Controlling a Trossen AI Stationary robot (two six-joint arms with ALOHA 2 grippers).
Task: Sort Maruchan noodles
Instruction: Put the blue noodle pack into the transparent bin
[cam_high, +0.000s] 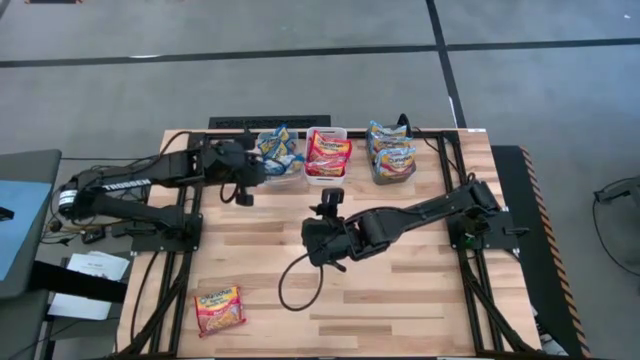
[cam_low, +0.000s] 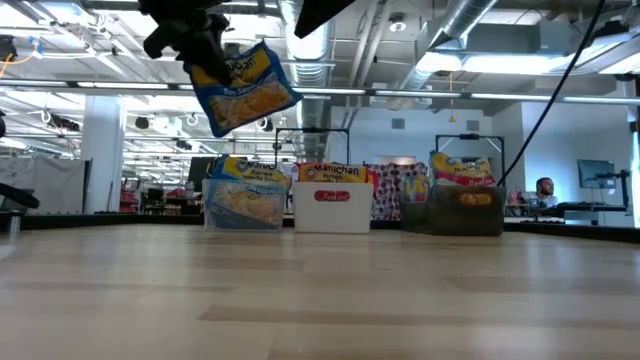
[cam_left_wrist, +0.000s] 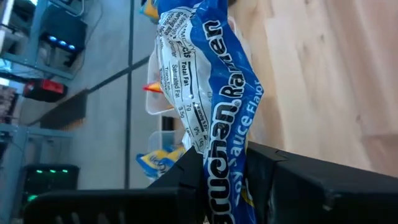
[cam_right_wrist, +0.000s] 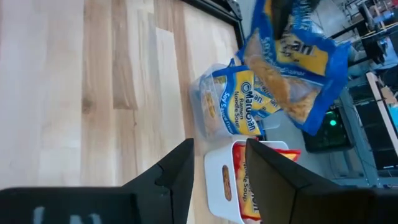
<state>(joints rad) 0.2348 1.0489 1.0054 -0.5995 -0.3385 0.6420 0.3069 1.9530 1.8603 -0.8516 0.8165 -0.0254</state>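
Looking straight down first: the left claw (cam_high: 262, 160) is up at the far edge of the table (cam_high: 420, 290), clenched on a blue-trimmed Maruchan packet (cam_high: 277, 148) held right over the clear bin (cam_high: 282, 176), the leftmost of three along that edge. That bin already carries blue packets, so the colour match is the reason for the spot. The white bin (cam_high: 327, 171) beside it holds red-trimmed ones, the dark grey bin (cam_high: 392, 172) light-blue-trimmed ones. The right claw (cam_high: 330, 208) waits near the table's middle with nothing in it. One red-trimmed packet (cam_high: 219, 308) lies alone near the front-left corner, not yet sorted.

Down at table height: the blue packet (cam_low: 243, 88) dangles tilted, well above the clear bin (cam_low: 244, 208), pinched by its upper edge so it hangs free to drop in.

From the left wrist: the dark fingers (cam_left_wrist: 186, 180) are clamped on the crinkled wrapper (cam_left_wrist: 211, 106), label side twisted toward the lens.

From the right wrist: its own fingers (cam_right_wrist: 177, 168) stand apart, released, pointed at the clear bin (cam_right_wrist: 208, 112) and white bin (cam_right_wrist: 221, 186); I'd say it's holding back to leave room.
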